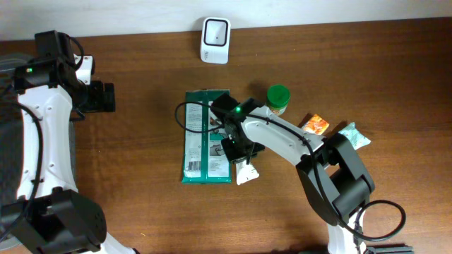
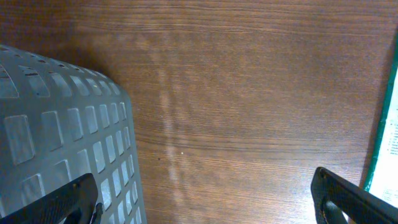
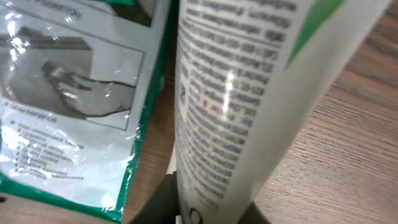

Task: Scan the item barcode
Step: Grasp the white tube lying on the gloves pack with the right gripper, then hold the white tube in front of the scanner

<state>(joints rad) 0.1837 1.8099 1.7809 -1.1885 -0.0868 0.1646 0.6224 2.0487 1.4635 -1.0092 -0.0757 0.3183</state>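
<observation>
A white tube [image 3: 249,93] with fine black print and a green stripe fills the right wrist view, its lower end between my right gripper's [image 3: 211,208] dark fingers [image 3: 158,199], which are shut on it. From overhead, that gripper [image 1: 236,144] sits at the right edge of a flat green and white packet [image 1: 205,137], with the tube's white end [image 1: 247,173] poking out below. A white scanner [image 1: 215,40] stands at the table's back edge. My left gripper [image 1: 106,97] hangs open at the far left, holding nothing [image 2: 205,205].
A green-lidded jar [image 1: 277,99], an orange packet [image 1: 316,125] and a teal and white packet [image 1: 355,135] lie right of the right arm. A grey perforated basket [image 2: 62,124] stands beside my left gripper. The green packet's edge [image 2: 388,137] shows at far right.
</observation>
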